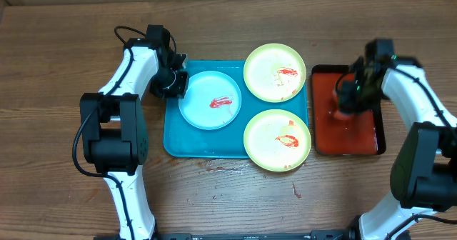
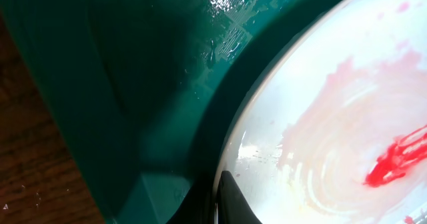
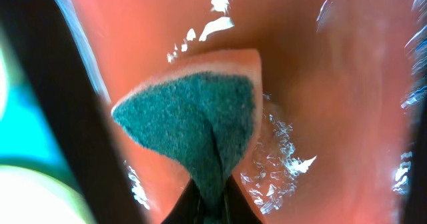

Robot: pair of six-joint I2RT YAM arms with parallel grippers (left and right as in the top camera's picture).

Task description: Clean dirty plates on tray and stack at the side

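Observation:
The teal tray holds a light blue-white plate with a red smear, and two pale yellow-green plates, one at the back and one at the front, both smeared red. My left gripper is shut on the left rim of the blue-white plate, one finger above and one below the rim. My right gripper is over the red tray, shut on a green sponge with a pale underside, lifted just above the wet tray.
The narrow red tray with a dark rim stands right of the teal tray; its floor is wet and shiny. Small red spots mark the wooden table in front of the teal tray.

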